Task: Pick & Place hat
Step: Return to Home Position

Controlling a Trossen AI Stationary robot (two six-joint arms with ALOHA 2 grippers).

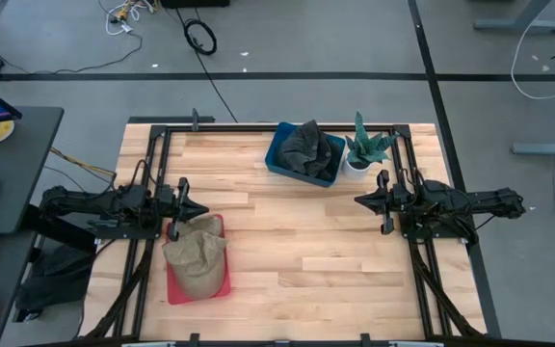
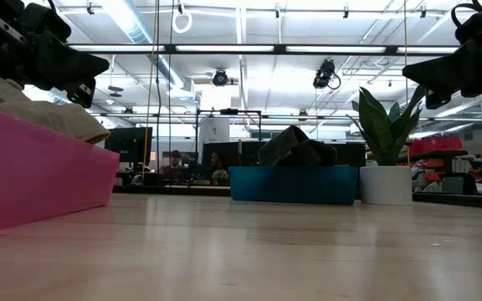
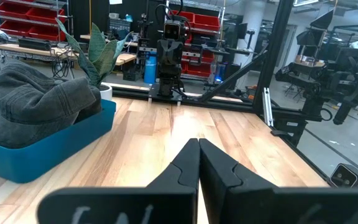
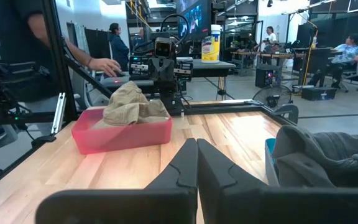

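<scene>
A tan hat [image 1: 198,253] lies in a red tray [image 1: 176,285] at the table's left near side; it also shows in the right wrist view as the tan hat [image 4: 131,102]. A dark grey hat [image 1: 308,149] sits in a blue bin [image 1: 279,159] at the far middle, seen too as the grey hat [image 3: 36,99]. My left gripper [image 1: 203,209] is shut, level, above the red tray's far end. My right gripper [image 1: 358,200] is shut, level, at the right, near the blue bin. Neither touches anything.
A potted plant [image 1: 364,151] in a white pot stands right of the blue bin at the far edge. Bare wood [image 1: 306,251] stretches between the two arms. A black frame [image 1: 258,123] runs round the table. People [image 4: 114,43] are in the room beyond.
</scene>
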